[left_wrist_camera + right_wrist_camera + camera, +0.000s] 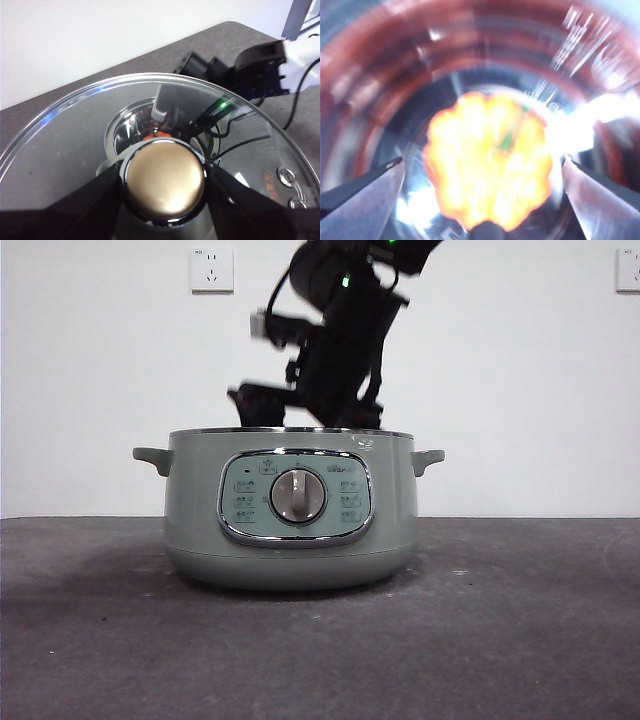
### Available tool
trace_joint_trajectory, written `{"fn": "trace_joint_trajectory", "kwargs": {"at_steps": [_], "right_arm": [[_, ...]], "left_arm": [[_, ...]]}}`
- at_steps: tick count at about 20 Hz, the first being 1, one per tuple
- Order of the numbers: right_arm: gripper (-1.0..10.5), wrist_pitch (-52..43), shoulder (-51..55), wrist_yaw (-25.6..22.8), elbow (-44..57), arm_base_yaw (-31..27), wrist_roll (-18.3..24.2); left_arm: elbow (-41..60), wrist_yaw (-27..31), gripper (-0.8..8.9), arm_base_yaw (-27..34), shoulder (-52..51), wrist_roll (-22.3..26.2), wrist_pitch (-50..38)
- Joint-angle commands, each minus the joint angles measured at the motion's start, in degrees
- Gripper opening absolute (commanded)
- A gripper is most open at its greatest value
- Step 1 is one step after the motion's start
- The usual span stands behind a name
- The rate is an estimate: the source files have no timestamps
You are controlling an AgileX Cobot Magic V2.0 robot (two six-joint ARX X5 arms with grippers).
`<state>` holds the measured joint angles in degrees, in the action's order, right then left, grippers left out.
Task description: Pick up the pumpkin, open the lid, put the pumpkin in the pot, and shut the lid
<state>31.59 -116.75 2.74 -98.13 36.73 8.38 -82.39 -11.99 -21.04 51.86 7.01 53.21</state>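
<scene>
Right pincer (482,175), jaws wide, hangs inside the pot (290,540); the pumpkin (487,167) lies between them, centre frame. Left pincer (165,185) grips the lid (75,135) knob.

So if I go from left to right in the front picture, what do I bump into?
Pot's left handle → wall socket → silver dial → pot's right handle → second socket at the edge.
</scene>
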Motion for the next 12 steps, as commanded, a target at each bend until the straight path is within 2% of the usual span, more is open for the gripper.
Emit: {"fn": "trace_joint_trajectory", "kwargs": {"at_steps": [1,2,5,8,12], "right_arm": [[6.6,-0.7,4.9,-0.3,0.4,-0.4,-0.6],[6.6,-0.6,7.9,-0.8,0.4,-0.6,-1.3],[6.6,2.3,19.9,-7.4,0.4,-1.4,-5.0],[6.6,5.3,30.8,-9.1,0.4,-2.8,-6.1],[6.6,8.9,41.4,-9.1,0.4,-3.0,-6.2]], "left_arm": [[-0.5,-0.3,-0.12,0.1,-0.6,0.4,-2.8],[-0.5,-0.4,-0.12,0.1,-0.2,0.4,-3.5],[-0.5,-0.6,-0.12,0.1,2.8,0.6,-5.3],[-0.5,-3.7,-0.12,0.0,7.9,0.8,-9.4],[-0.5,-4.9,-0.12,-0.4,15.9,0.8,-15.8]]}}
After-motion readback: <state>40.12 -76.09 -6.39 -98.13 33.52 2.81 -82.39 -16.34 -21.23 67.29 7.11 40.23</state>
